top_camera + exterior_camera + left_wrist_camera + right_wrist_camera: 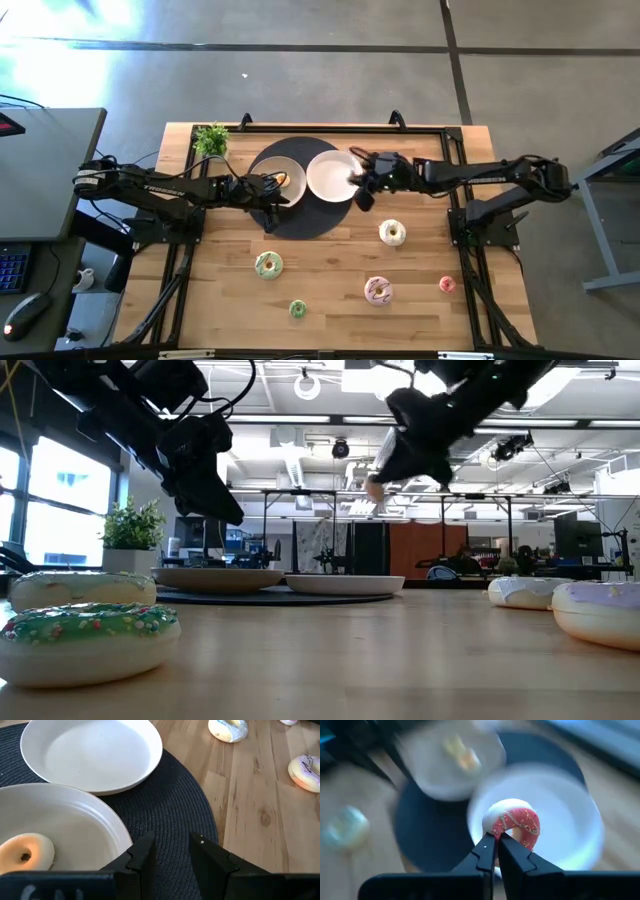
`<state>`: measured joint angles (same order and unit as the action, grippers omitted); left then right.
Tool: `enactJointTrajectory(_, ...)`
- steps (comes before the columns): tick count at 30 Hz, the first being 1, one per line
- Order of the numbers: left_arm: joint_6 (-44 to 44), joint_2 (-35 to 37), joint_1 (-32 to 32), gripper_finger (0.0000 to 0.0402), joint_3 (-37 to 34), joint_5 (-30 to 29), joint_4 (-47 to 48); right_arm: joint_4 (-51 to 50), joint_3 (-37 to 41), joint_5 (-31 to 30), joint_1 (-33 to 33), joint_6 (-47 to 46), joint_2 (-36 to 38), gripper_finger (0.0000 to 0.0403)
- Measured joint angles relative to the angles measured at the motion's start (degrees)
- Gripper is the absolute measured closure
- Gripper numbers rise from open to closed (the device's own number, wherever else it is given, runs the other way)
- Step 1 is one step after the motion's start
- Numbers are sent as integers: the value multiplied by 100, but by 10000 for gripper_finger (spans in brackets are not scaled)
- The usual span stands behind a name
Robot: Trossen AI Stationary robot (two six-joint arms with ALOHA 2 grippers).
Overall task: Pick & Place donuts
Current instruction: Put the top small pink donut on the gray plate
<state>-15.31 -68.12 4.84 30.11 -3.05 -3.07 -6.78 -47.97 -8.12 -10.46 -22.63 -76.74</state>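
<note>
My right gripper (496,845) is shut on a donut with red sprinkled icing (517,822), in the air above the right white plate (328,178). In the low view that donut (375,488) hangs under the right gripper (400,455). My left gripper (172,852) hovers open over the dark round mat (175,805), beside the left plate (268,162). A pale glazed donut (25,854) lies flat in that plate. On the bare wood lie a white-iced donut (392,233), a green-iced one (268,264), a pink-iced one (378,290), a tiny green one (297,309) and a tiny red one (446,284). My right gripper pinches the red-iced donut between its two fingers by the ring's edge nearest the wrist (495,834). The donut is lifted clear, above the right plate, and stands out past the fingertips (487,847).
Both plates sit side by side on the dark mat (300,215) near the table's far edge. A small green plant (211,139) stands at the far left corner. Black frame rails (460,250) run along the table's sides. Bare wood lies between the loose donuts in the near half.
</note>
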Motion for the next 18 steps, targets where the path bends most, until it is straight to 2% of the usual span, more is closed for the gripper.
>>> enactJointTrajectory(5, 1, 0, 0, 284, -2, 6, 3, 1829, -2, 401, 0, 736, -729, 398)
enactJointTrajectory(9, 2, 0, 0, 284, -2, 15, -4, 3064, -2, 1109, -2, 1073, -1582, 397)
enactJointTrajectory(11, 2, 0, 0, 284, -2, 15, -2, 3602, 2, 1270, -1, 1087, -1928, 394)
enactJointTrajectory(13, 2, 0, 2, 284, 0, 14, -2, 3810, -27, 1257, -2, 1095, -2150, 394)
enactJointTrajectory(18, 2, 0, 0, 284, -2, 13, -15, 3436, -549, 1235, -59, 1166, -2472, 399)
